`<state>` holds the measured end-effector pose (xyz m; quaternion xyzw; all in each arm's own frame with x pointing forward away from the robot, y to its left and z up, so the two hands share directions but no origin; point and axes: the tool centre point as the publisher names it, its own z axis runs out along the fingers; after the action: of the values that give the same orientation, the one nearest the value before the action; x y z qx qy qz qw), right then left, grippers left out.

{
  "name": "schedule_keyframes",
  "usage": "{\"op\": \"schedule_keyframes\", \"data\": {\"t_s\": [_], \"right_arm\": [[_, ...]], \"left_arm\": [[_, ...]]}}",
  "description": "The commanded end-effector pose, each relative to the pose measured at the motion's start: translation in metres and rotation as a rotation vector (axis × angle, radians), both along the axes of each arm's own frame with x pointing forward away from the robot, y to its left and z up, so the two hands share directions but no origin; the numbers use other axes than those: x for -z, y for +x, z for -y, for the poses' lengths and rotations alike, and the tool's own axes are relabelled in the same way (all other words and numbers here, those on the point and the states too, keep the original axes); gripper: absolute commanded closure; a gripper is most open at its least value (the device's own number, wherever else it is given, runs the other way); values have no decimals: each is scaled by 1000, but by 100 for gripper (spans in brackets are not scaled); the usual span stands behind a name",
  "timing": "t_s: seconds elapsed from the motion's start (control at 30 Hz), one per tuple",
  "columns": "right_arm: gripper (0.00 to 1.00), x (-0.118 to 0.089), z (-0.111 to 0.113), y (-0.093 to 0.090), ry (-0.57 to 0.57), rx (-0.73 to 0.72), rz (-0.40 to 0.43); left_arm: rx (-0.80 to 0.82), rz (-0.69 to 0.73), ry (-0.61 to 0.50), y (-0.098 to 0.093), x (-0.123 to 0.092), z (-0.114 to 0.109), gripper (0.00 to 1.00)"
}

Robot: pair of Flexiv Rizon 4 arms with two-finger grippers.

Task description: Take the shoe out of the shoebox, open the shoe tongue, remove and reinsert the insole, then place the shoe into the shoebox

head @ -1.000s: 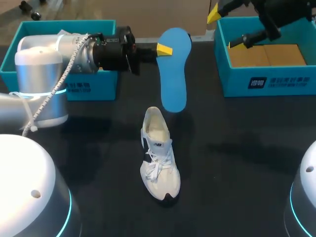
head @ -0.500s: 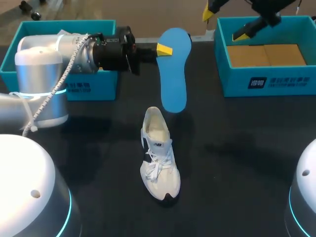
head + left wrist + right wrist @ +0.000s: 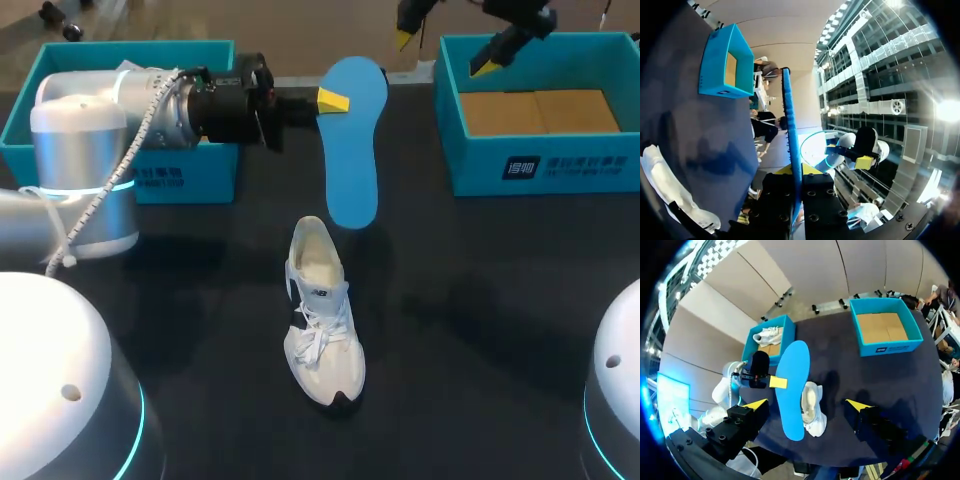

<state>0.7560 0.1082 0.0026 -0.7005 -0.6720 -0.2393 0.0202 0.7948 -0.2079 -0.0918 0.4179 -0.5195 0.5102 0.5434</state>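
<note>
Left gripper (image 3: 332,100): closed on the blue insole (image 3: 355,140), pinching its long edge near the toe end. The left wrist view shows the insole edge-on between the two finger blocks.
Insole position: held in the air and about level, well above the table (image 3: 480,300), just beyond the shoe's heel.
Why held so: gripping by the edge probably leaves the other end free to be steered into the shoe's mouth for reinsertion.
Shoe (image 3: 322,310): white, standing upright mid-table, toe toward the robot and heel toward the insole. It is outside both boxes and nothing grips it.
Right gripper (image 3: 443,48): fingers spread wide and holding nothing. It hangs high near the far left corner of the right shoebox (image 3: 540,170).
Its motion: still moving and turning, leftward toward the insole.
Right shoebox: shows only a bare cardboard floor and looks to be the shoe's destination.
Left shoebox (image 3: 130,45): the right wrist view shows another white shoe (image 3: 767,335) inside.
Hidden: in the head view the left gripper's second finger is behind the insole, and the left arm covers much of the left shoebox.
Cut off: the right arm runs out of the head view at the far edge.
Hard to make out: how far the tongue is pulled open, and what lies inside the shoe.
</note>
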Motion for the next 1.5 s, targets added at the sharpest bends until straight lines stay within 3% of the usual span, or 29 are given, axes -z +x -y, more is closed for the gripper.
{"op": "schedule_keyframes", "data": {"t_s": [0.03,0.67,1.5], "right_arm": [[0,1,-18,8,-189,50,-30],[0,12,-57,16,-352,40,-97],[0,29,-81,17,-343,-13,-147]], "left_arm": [[1,0,2,0,0,1,100],[1,0,2,0,0,1,100],[1,0,2,0,0,1,100]]}}
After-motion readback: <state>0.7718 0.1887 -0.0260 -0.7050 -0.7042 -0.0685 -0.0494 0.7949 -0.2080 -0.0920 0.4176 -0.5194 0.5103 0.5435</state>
